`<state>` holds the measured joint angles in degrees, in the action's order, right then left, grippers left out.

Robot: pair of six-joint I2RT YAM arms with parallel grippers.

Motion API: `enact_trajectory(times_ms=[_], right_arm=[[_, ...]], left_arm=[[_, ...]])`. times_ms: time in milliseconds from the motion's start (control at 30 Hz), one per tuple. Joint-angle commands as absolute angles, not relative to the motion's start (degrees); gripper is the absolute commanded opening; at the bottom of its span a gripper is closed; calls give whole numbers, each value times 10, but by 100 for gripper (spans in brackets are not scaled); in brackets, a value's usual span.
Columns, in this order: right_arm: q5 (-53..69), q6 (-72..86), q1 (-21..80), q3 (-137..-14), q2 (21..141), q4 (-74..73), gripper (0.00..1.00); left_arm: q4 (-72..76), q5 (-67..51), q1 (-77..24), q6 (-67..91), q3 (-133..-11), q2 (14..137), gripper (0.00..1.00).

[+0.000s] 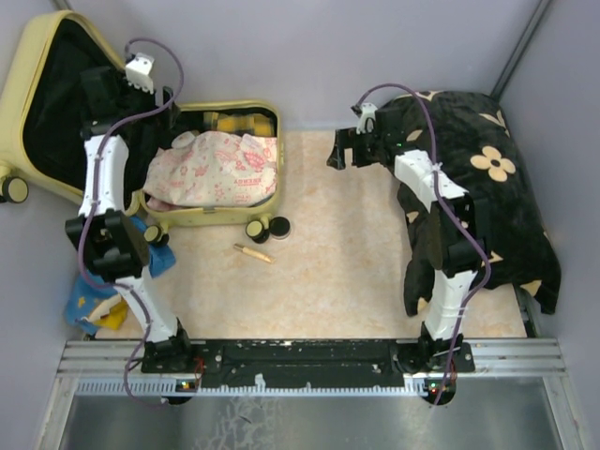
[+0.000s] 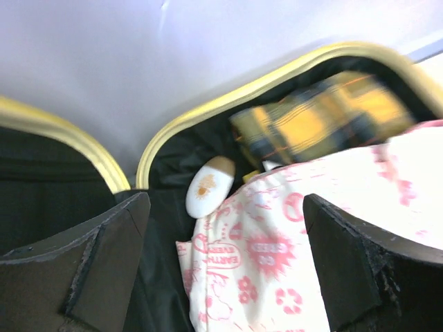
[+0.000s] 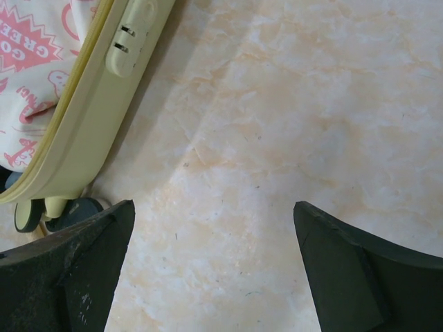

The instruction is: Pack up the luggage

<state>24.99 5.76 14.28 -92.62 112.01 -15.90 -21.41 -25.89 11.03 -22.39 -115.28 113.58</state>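
The luggage (image 1: pixel 246 212) lies open at the back left, its lid (image 1: pixel 23 94) leaning against the wall. In its black-lined base sit a white cloth with pink print (image 1: pixel 216 169), a yellow plaid piece (image 1: pixel 234 122) and a small white bottle (image 2: pixel 210 187). My left gripper (image 1: pixel 172 114) hovers over the base's back left corner. Its jaws stand wide open above the printed cloth (image 2: pixel 277 263), holding nothing (image 2: pixel 225 266). My right gripper (image 1: pixel 337 152) hangs open over bare table to the right of the luggage (image 3: pixel 83 138), with only the marbled tabletop showing between its fingers (image 3: pixel 211 270).
A big black cloth with beige flowers (image 1: pixel 487 169) covers the right side of the table, under the right arm. A small wooden piece (image 1: pixel 251 253) lies in front of the luggage wheels (image 1: pixel 267 228). A blue and yellow cloth (image 1: pixel 103 300) sits by the left arm's base.
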Motion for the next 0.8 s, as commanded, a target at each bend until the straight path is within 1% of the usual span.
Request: enact_trajectory(times_ms=[0,167,367,433,500,633,767], right_arm=[[269,64,135,-910,1062,-132,98],[299,56,123,-888,1048,-137,99],[312,34,114,-869,1032,-152,99],[316,29,111,-860,1027,-153,99],[323,26,108,-851,1022,-152,99],[352,23,104,-846,1024,-164,99],[365,20,104,-845,1024,-177,99]], left_arm=[[-248,-401,111,-278,-1046,1031,96],[-290,-455,104,-346,-940,942,98],[-429,-487,71,-568,-829,848,100],[-508,-480,52,-673,-791,819,100],[-553,-448,26,-763,-743,783,100],[-544,-396,-18,-851,-644,733,98],[-535,-367,-72,-898,-587,732,96]])
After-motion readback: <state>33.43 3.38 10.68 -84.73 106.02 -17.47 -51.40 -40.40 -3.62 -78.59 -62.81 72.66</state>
